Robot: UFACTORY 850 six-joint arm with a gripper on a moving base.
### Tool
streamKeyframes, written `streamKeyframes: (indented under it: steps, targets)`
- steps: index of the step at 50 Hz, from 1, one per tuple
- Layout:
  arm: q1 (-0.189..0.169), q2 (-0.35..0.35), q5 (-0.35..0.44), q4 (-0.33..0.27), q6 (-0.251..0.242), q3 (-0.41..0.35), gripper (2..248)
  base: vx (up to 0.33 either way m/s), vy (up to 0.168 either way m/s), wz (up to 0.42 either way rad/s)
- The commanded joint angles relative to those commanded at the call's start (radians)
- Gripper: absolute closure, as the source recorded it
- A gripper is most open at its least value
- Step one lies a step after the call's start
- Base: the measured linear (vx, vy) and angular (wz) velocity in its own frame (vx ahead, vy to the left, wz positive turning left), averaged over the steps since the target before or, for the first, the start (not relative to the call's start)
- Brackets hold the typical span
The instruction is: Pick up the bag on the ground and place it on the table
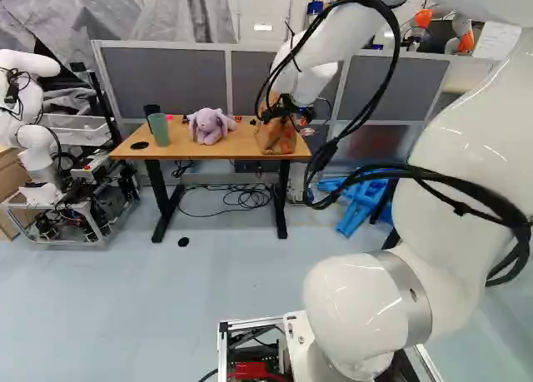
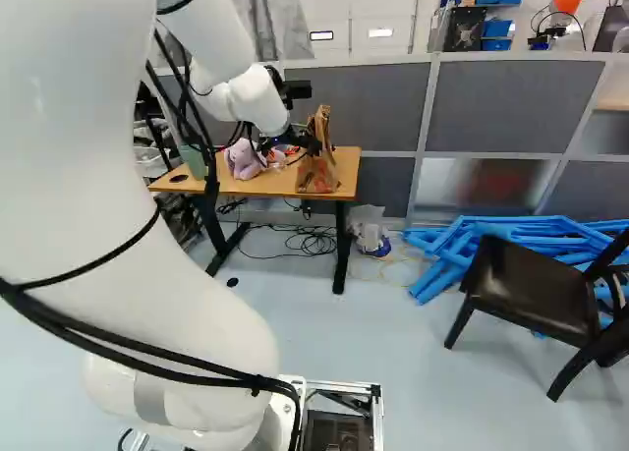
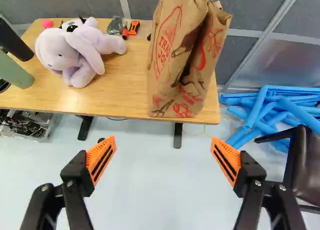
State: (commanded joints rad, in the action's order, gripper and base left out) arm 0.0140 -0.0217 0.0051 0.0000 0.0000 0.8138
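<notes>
**A robotics lab on my screens**

I see another robot [image 1: 35, 145] at the left of the left base view, an open metal frame [image 1: 62, 240] of exposed electronics at its foot, loose cables [image 1: 241, 197] under the tabletop [image 1: 196, 150], and grey partitions [image 2: 373, 107] behind.

White arm [image 2: 128, 196] extends forward; tool [image 2: 309, 144] spread, orange-padded fingers [image 3: 101, 157] wide apart.

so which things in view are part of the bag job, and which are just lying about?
Job:
paper bag, standing on the table
table, the place for it
gripper, open, bag ahead of it

Lying about:
plush rabbit
green cup
black chair
pile of blue frames
</notes>
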Motion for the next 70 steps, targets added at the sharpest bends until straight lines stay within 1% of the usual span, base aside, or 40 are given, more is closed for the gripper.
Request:
streamKeyframes:
  steps: [18,34,55,70]
  targets:
    - [-0.004,-0.070,0.235,0.000,0.000,-0.197,3,0.000,0.000,0.000]
    - [-0.007,-0.122,0.411,0.000,0.000,-0.344,3,0.000,0.000,0.000]
    - [-0.010,-0.178,0.600,0.000,0.000,-0.502,3,0.000,0.000,0.000]
    - [-0.011,-0.208,0.702,0.000,0.000,-0.588,3,0.000,0.000,0.000]
